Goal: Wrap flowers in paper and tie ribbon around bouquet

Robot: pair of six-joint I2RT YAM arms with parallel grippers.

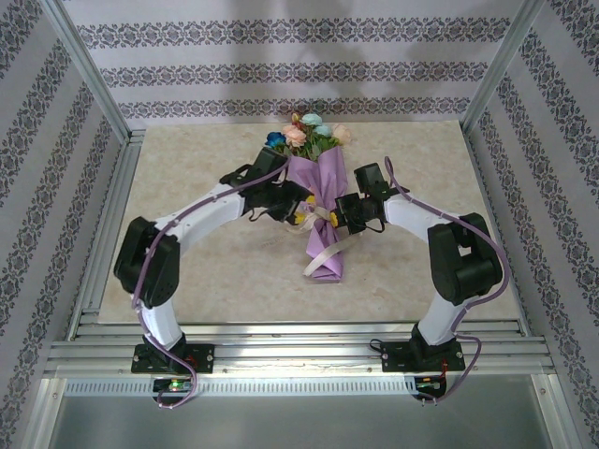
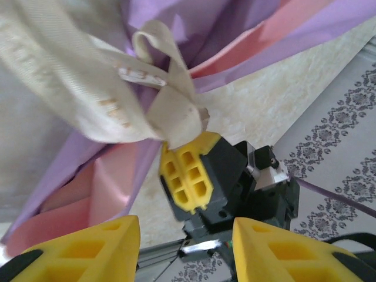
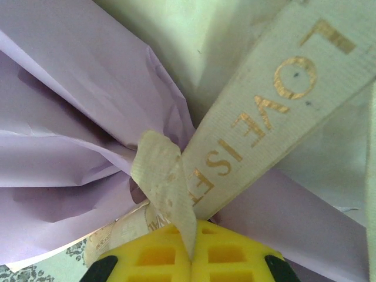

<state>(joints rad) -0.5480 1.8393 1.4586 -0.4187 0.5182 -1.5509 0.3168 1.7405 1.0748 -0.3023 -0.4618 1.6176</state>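
Thin cream woven ribbon with gold lettering (image 3: 264,117) loops round the waist of the narrow lilac cone bouquet (image 1: 318,201), which lies mid beige marbled table (image 1: 187,178). The right gripper (image 3: 191,247) is pinched tight on 1 ribbon tail, and the left gripper (image 2: 183,235) has its 2 yellow fingers apart, holding nothing. Risk: with 1 tail held, a pull could drag the light cone or slacken the loop (the thin lilac paper (image 3: 70,106) might spring open). Can't tell if the knot is cinched, since folds and both wrists cover it from above.
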